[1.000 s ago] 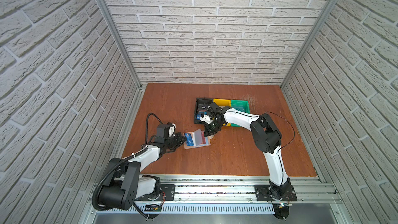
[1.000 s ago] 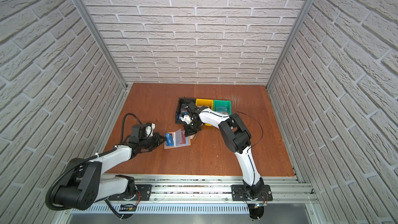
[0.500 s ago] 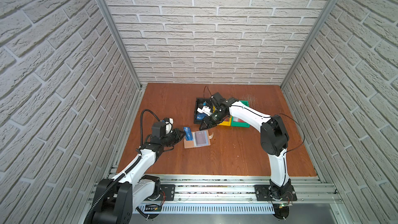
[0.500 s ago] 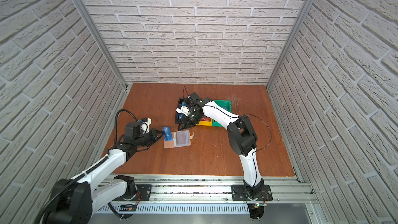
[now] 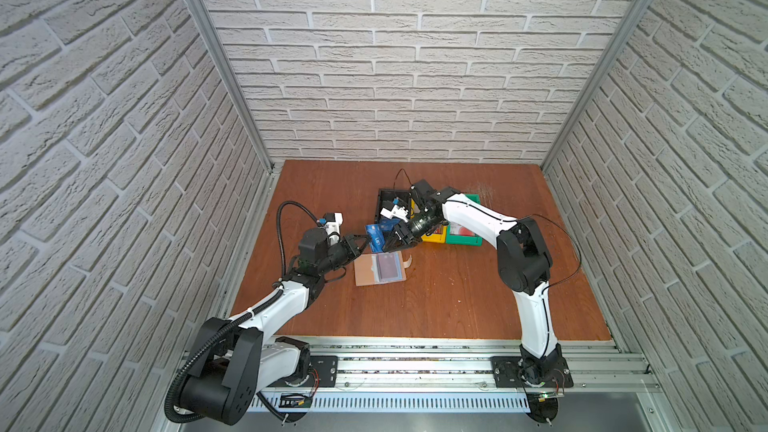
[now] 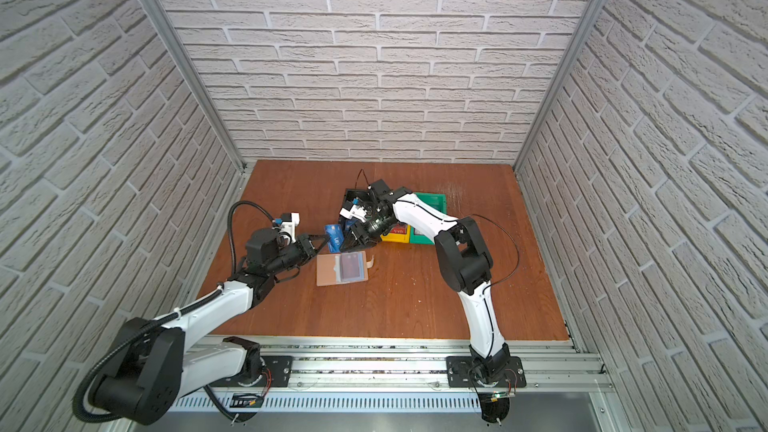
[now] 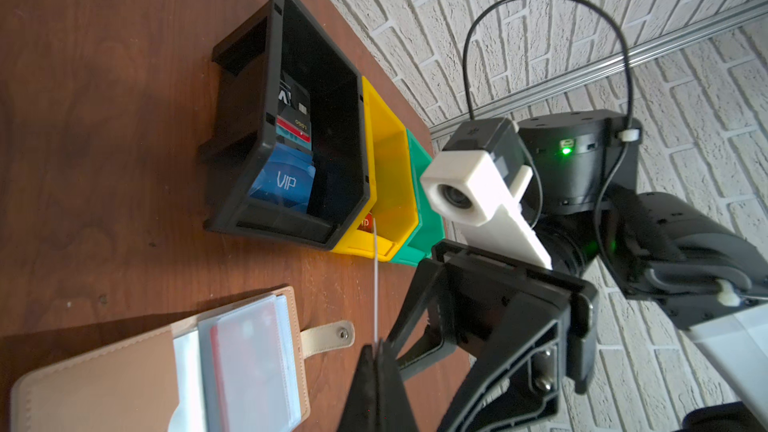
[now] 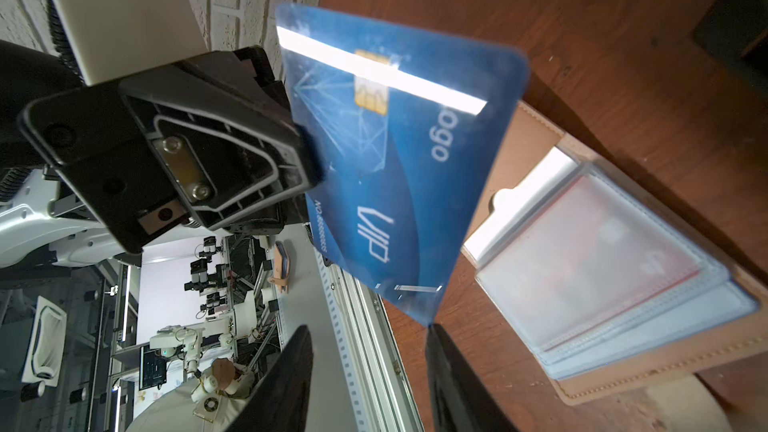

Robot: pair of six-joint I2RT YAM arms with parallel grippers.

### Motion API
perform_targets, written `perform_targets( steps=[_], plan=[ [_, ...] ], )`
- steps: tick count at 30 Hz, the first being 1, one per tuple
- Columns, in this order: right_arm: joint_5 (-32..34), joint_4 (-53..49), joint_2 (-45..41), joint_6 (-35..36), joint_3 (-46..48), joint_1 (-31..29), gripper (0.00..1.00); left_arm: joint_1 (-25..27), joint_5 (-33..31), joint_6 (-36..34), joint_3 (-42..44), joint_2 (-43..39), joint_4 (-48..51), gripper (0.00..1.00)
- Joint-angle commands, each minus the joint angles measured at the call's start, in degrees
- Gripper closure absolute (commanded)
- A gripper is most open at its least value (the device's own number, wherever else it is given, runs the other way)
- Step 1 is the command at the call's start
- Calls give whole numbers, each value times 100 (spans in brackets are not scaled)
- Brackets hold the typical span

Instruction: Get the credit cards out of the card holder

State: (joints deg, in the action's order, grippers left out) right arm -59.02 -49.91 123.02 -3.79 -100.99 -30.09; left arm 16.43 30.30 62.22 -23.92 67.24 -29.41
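My left gripper (image 7: 376, 347) is shut on a blue "VIP" credit card (image 8: 399, 168), held in the air on edge by one short side. In both top views the card (image 5: 376, 236) hangs just behind the card holder (image 5: 380, 268). The tan-pink holder lies open on the table, and a dark red card (image 8: 594, 259) shows through its clear sleeves. My right gripper (image 8: 370, 338) is open and faces the blue card. One of its fingertips (image 8: 434, 330) is at the card's free corner, and nothing is between the jaws.
A black bin (image 7: 270, 226), a yellow bin (image 7: 390, 184) and a green bin (image 7: 419, 184) stand in a row behind the holder. The black bin holds several cards, among them another blue VIP card (image 7: 286, 182). A red card (image 6: 399, 228) lies in the yellow bin.
The left gripper has carried the blue card up and back, away from the holder. The right gripper has opened and now sits in front of the card.
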Motion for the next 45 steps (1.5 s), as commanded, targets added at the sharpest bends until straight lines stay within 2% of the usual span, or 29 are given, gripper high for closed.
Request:
perform_targets(
  steps=[1,13,16,24,28,35,38,41,45],
  plan=[
    [-357,289,142,-50,-154,38,53,45,-108,39,106,-99,-478,100],
    [-250,420,261,-133,-230,117,53,71,-130,1,186,-211,-344,100],
    [-336,478,266,-185,-250,139,55,80,-137,-10,202,-211,-311,100],
    [-469,971,310,-570,-243,117,59,234,-203,48,246,165,-582,100],
    [-623,1219,293,-754,-196,116,65,256,-229,124,318,334,-794,100],
    [-717,1271,275,-822,-313,121,87,306,-233,102,365,366,-666,100],
    [-742,1257,336,-868,-429,125,93,369,-253,67,397,351,-563,100],
    [-789,1120,414,-811,-607,122,95,468,-275,13,397,372,-451,100],
    [-702,404,519,-288,-992,121,94,553,-351,-136,393,357,-255,85]
  ],
)
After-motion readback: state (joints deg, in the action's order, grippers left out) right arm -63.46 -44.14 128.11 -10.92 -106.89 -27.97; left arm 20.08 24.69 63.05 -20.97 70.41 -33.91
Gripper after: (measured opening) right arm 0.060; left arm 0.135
